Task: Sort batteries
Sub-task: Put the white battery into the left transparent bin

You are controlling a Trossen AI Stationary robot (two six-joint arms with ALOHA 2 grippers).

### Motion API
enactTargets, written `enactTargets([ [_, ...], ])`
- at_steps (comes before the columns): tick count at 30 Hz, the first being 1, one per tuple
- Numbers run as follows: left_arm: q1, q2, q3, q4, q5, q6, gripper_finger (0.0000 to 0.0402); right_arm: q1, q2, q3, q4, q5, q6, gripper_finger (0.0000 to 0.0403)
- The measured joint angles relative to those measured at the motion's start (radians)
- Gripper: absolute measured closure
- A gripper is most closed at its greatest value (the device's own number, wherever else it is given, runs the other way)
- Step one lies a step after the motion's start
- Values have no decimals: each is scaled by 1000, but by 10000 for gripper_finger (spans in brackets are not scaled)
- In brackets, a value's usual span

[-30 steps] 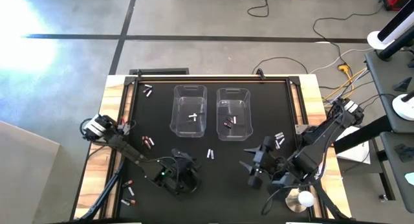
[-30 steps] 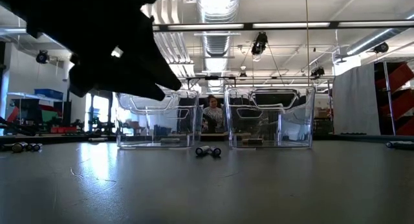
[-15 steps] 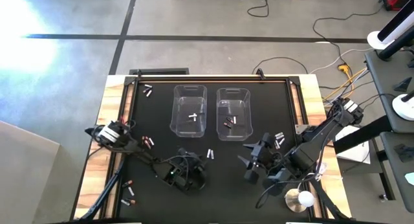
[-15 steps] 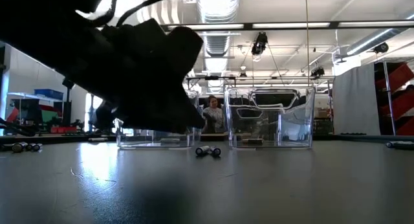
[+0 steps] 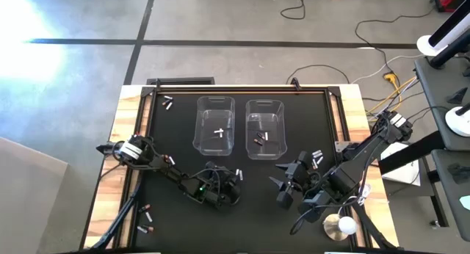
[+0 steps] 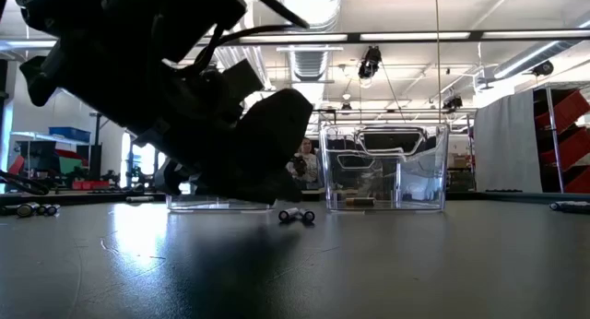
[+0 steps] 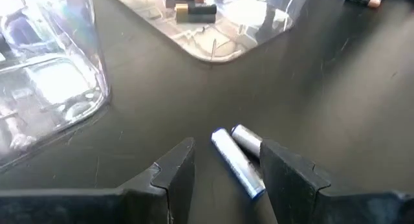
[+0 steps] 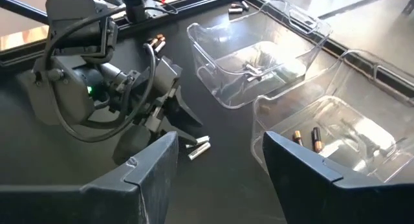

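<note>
Two silvery batteries [image 7: 238,160] lie side by side on the black mat, just in front of the two clear bins. My left gripper [image 7: 226,146] is low over the mat and open, one finger on either side of the pair, touching neither; it also shows in the high view [image 5: 231,185]. The left bin [image 5: 200,136] holds silvery batteries [image 5: 219,132], and the right bin [image 5: 250,150] holds dark copper-ended ones [image 5: 258,141]. My right gripper [image 5: 283,186] hangs open above the mat right of the pair, with nothing between its fingers [image 8: 154,164].
Loose batteries lie in small groups on the mat: far left [image 5: 167,102], left [image 5: 167,160], near left [image 5: 147,217] and right [image 5: 317,158]. The table's wooden rim [image 5: 123,129] frames the mat. A person shows in the room behind the bins [image 6: 300,160].
My left gripper has gone down and toward the table's right and far side, ending low over the mat with its open fingers around the two silvery batteries. The batteries have not moved.
</note>
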Motion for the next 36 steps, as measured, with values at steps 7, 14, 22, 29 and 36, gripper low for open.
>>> enactTargets([
  [7, 13, 31, 1, 6, 52, -3, 249, 0, 0, 0, 9, 0, -22, 184],
  [14, 15, 43, 4, -25, 73, 4, 256, 0, 0, 0, 11, -3, -18, 184],
  [22, 17, 39, 5, -100, 159, 39, 368, 0, 0, 0, 0, -4, -15, 184],
  [29, 16, 39, 4, -108, 163, 46, 379, 0, 8, -57, -1, -9, 18, 184],
  [36, 14, -17, -1, -140, 201, 48, 389, 0, 21, -74, 0, -41, 43, 184],
])
